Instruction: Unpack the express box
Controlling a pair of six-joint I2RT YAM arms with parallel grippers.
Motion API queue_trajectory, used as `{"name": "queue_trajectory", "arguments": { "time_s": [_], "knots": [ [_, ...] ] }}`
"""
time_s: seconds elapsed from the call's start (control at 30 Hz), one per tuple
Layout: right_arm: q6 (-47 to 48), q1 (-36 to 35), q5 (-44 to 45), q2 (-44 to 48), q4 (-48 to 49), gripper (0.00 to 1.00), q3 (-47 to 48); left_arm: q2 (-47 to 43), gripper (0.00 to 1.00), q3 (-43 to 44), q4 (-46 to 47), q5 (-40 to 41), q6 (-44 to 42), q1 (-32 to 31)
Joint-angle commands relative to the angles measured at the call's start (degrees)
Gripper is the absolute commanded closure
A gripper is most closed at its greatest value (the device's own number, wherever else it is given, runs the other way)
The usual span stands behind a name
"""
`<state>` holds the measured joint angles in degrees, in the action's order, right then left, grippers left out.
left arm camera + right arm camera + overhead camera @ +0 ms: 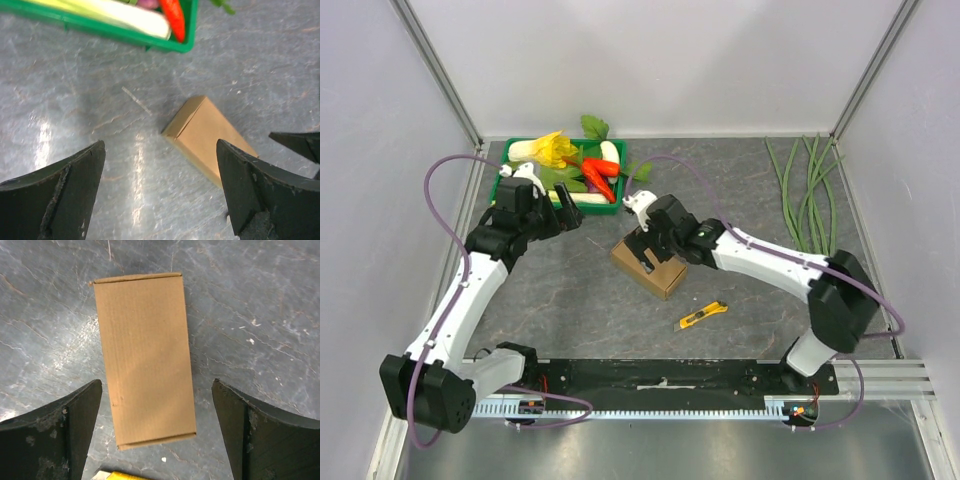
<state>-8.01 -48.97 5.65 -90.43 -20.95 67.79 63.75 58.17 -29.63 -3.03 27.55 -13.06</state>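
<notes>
The express box (pixel 650 268) is a plain brown cardboard box lying shut on the grey table. In the right wrist view the box (pixel 145 355) runs lengthwise between my fingers. My right gripper (pixel 646 250) is open above it, and in the right wrist view the right gripper (pixel 156 385) has a finger on either side of the box's near end, apart from it. My left gripper (pixel 565 212) is open and empty to the left of the box, near the green tray. In the left wrist view the left gripper (pixel 160 160) is over bare table, with the box (pixel 210 135) ahead to the right.
A green tray (pixel 516 190) of vegetables stands at the back left and also shows in the left wrist view (pixel 100 30). A yellow utility knife (pixel 703 316) lies in front of the box; its tip shows in the right wrist view (pixel 122 475). Long green beans (pixel 810 195) lie at the back right.
</notes>
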Motion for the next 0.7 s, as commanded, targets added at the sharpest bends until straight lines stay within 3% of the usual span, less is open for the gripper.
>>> {"name": "queue_trajectory", "arguments": {
  "time_s": [0.0, 0.53, 0.67],
  "knots": [
    [4.67, -0.95, -2.49, -5.80, 2.23, 0.02, 3.05, -3.19, 0.03, -1.57, -6.48, 2.24, -1.19, 1.45],
    [4.23, -1.57, -0.55, -16.00, 2.14, 0.02, 2.26, -1.87, 0.05, -4.65, -5.09, -5.84, -0.92, 2.60],
    [2.13, -1.65, -0.46, -16.88, 2.05, 0.08, 2.44, -0.29, 0.06, -4.82, -3.86, -9.09, -1.27, 2.69]
  ]
}}
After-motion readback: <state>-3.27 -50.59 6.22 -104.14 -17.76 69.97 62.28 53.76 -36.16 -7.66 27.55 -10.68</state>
